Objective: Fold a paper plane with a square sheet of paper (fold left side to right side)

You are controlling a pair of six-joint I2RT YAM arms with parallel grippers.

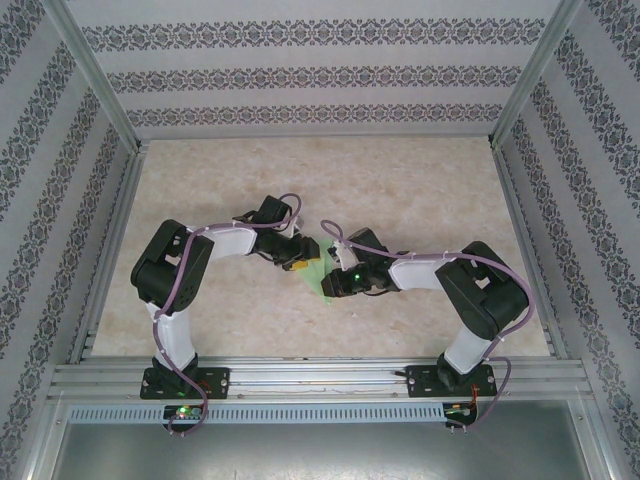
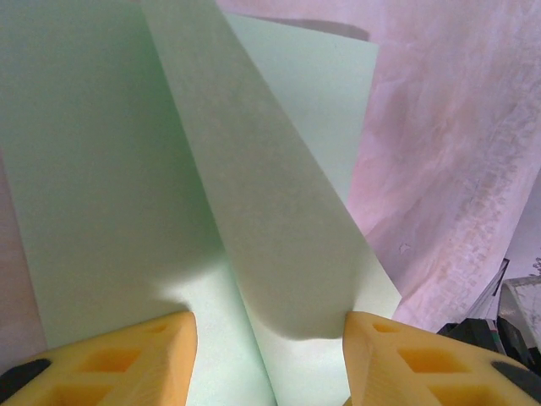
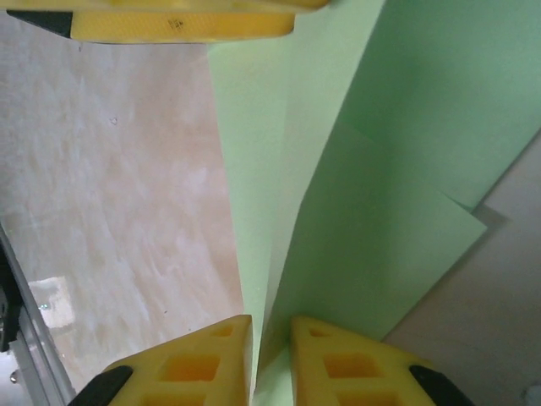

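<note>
- I see the square sheet of paper (image 1: pixel 318 272) near the middle of the table (image 1: pixel 400 190), wedged between the two gripper heads, which nearly meet over it; only a small green patch shows from above.
- It is no longer a flat square. On the left wrist view the paper (image 2: pixel 101 169) lies flat on the left, and a long creased flap rises from it and slants across the middle of the frame.
- On the right wrist view the paper (image 3: pixel 397 245) shows stacked layers, and a raised fold line runs down towards my camera.
- The left gripper (image 2: pixel 270 364) stands with its yellow fingers (image 2: pixel 127 359) well apart, one on each side of the raised flap. I see no pinch there.
- The right gripper (image 3: pixel 270 364) has its jaws narrow, with the raised fold running into the slim gap between them. I cannot tell whether the pads press on the paper.
- One finger of the left gripper (image 3: pixel 169 21) lies across the top of the right wrist view, at the far edge of the sheet.
- From above, the left gripper (image 1: pixel 297 262) and the right gripper (image 1: pixel 337 283) sit just beside each other.
- The table is a pale marbled surface, enclosed by patterned walls (image 1: pixel 300 80).
</note>
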